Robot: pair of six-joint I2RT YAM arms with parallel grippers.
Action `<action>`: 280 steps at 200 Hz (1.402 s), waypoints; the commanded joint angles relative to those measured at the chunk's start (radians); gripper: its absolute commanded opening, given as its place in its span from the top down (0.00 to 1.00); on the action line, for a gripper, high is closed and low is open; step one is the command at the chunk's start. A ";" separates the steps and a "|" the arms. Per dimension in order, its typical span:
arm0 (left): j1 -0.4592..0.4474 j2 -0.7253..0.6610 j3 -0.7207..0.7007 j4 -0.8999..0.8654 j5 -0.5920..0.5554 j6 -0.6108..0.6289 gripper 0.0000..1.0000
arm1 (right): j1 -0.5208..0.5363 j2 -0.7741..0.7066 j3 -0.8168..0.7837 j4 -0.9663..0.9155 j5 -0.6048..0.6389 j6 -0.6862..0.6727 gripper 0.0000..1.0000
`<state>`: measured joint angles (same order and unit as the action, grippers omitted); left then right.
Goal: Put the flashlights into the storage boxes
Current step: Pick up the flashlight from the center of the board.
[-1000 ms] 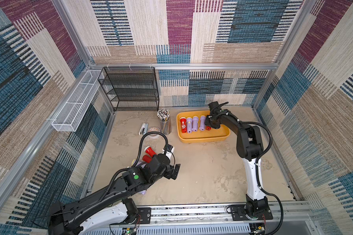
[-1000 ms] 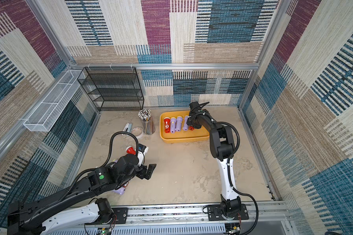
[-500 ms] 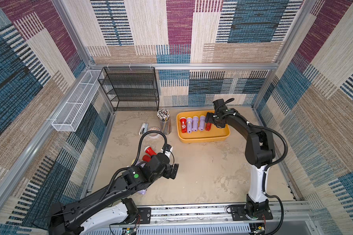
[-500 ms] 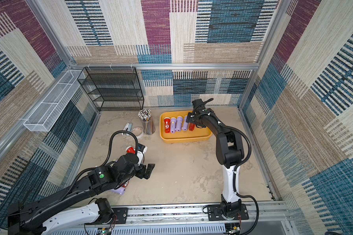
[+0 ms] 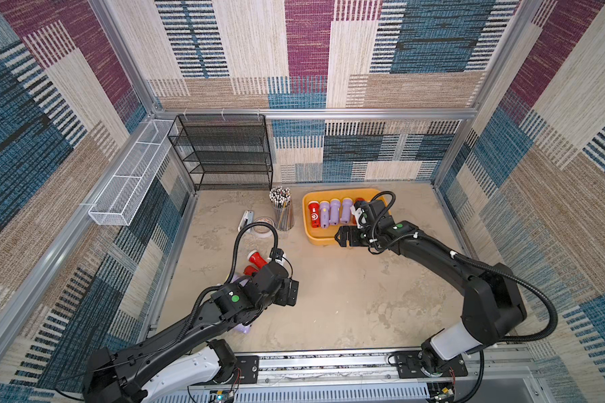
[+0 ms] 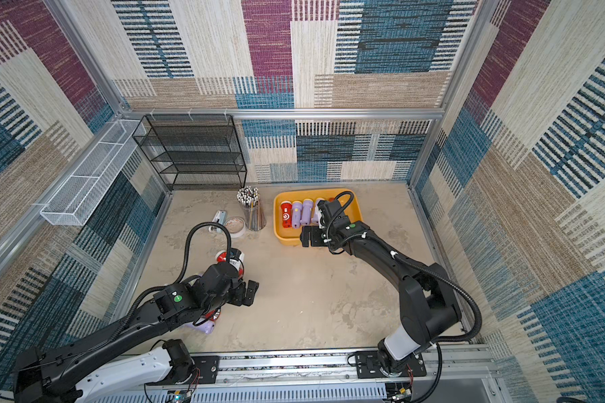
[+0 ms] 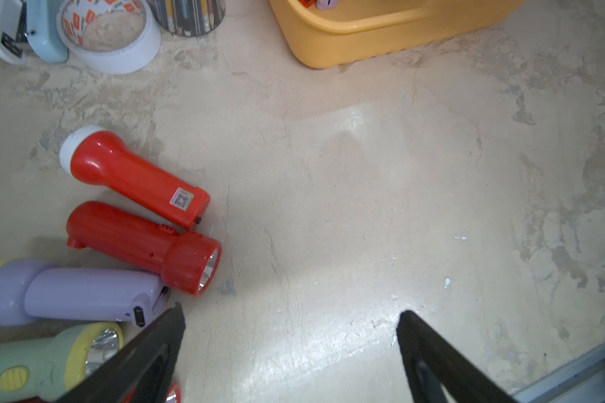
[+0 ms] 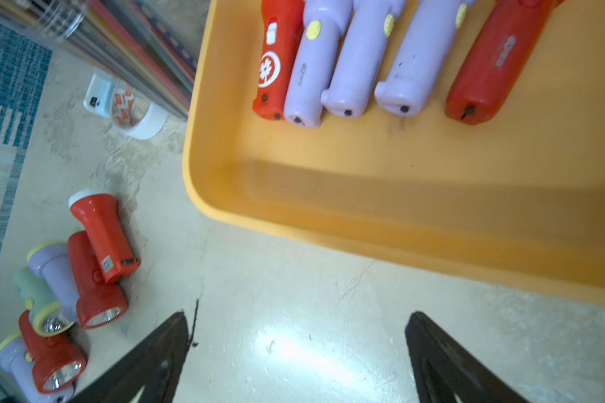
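The yellow-orange storage box (image 5: 320,239) holds several flashlights in a row: a red one (image 8: 273,66), three lavender ones (image 8: 357,59) and another red one (image 8: 486,69). My right gripper (image 8: 298,314) hangs open and empty over the floor just in front of the box's near wall (image 6: 287,240). Loose flashlights lie in a cluster at the left: three red (image 7: 130,178), two lavender (image 7: 70,293) and one pale green (image 7: 46,363). My left gripper (image 7: 290,310) is open and empty over bare floor beside that cluster, one finger near a lavender one's tail.
A cup of pencils (image 5: 282,209), a tape roll (image 5: 263,225) and a small white-and-blue device (image 5: 247,219) stand left of the box. A black mesh rack (image 5: 224,153) is at the back wall. A white wire basket (image 5: 130,178) hangs on the left wall.
My right gripper opened, left a red flashlight in the box and drew back over the near rim toward the front. The left arm has barely moved.
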<state>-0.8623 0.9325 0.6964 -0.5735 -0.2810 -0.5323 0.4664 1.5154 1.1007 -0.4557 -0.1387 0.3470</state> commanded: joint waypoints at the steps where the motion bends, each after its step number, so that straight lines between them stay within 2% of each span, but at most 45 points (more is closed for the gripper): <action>1: 0.025 -0.030 -0.035 -0.005 0.018 -0.100 0.04 | 0.009 -0.082 -0.070 0.069 -0.026 -0.008 0.00; 52: 0.144 -0.111 -0.109 -0.047 0.066 -0.184 0.06 | 0.021 -0.197 -0.184 0.090 -0.016 -0.011 0.00; 111: 0.263 -0.123 -0.123 -0.063 0.108 -0.168 0.05 | 0.066 -0.273 -0.296 0.138 -0.021 0.019 0.00; 138: 0.300 -0.080 -0.105 -0.037 0.124 -0.150 0.05 | 0.094 -0.313 -0.318 0.157 -0.095 0.004 0.01; 176: 0.353 -0.002 -0.087 0.025 0.163 -0.131 0.05 | 0.243 -0.403 -0.353 0.242 -0.162 0.049 0.00; 205: 0.388 0.059 -0.049 0.044 0.165 -0.103 0.05 | 0.318 -0.424 -0.383 0.282 -0.153 0.083 0.01; 246: 0.424 0.155 0.015 0.080 0.163 -0.072 0.08 | 0.327 -0.415 -0.418 0.290 -0.115 0.096 0.00; 280: 0.443 0.247 0.048 0.133 0.181 -0.069 0.14 | 0.327 -0.438 -0.428 0.290 -0.075 0.106 0.00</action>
<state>-0.4290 1.1347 0.7212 -0.4942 -0.1238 -0.6250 0.7925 1.0931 0.6792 -0.2043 -0.2516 0.4351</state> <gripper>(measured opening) 0.865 0.995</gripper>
